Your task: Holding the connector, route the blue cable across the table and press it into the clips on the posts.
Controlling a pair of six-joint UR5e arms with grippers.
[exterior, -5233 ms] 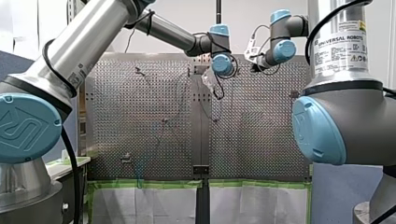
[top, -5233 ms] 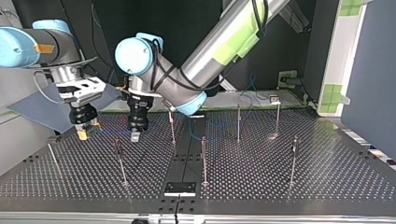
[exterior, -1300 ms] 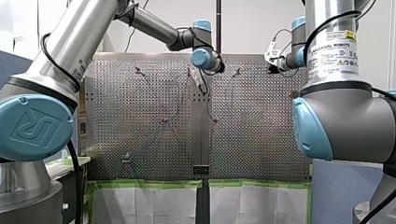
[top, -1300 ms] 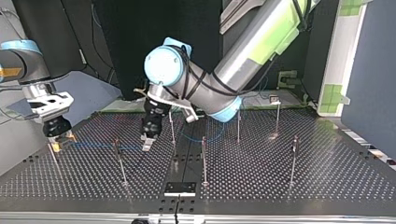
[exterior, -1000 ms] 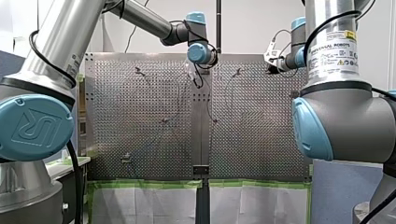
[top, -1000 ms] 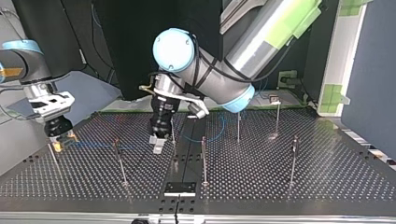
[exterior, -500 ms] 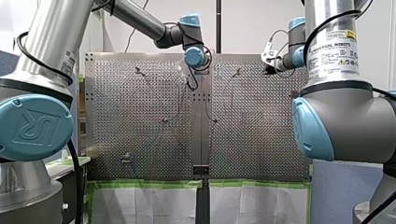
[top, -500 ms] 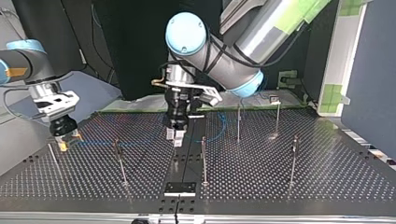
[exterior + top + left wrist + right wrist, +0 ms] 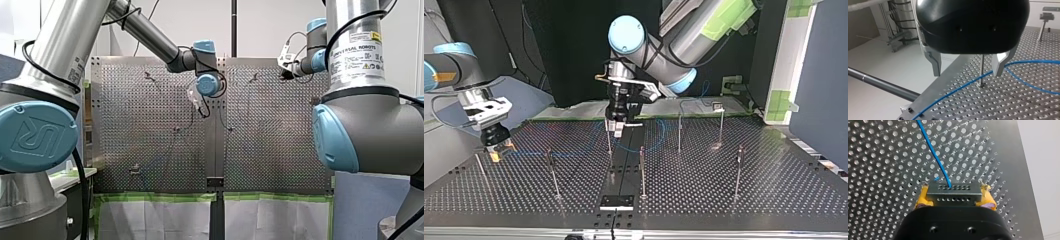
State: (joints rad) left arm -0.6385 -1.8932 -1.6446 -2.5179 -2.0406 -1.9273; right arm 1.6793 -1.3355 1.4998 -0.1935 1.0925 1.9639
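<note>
Here, my right gripper [image 9: 954,192] is clenched on the small grey metal connector block [image 9: 953,198], with one yellow pad on each end of it. The thin blue cable [image 9: 934,152] comes out of the connector's face and runs away over the silver desk full of holes [image 9: 878,157]. I think the grip is on the ends so the cable side is free and the line can be pulled tight. In the top view this gripper hangs low near the desk's left edge, and the cable stretches from it toward the middle.

My left gripper [image 9: 967,71] is released, with nothing in it. Its two metal fingers [image 9: 936,63] stand apart, one on each side of a thin upright metal post [image 9: 982,67]. The cable lies on the desk right by the foot of that post, not up on it. I judge the open fingers are set like this so they can go down past the post and push the cable in.
</note>
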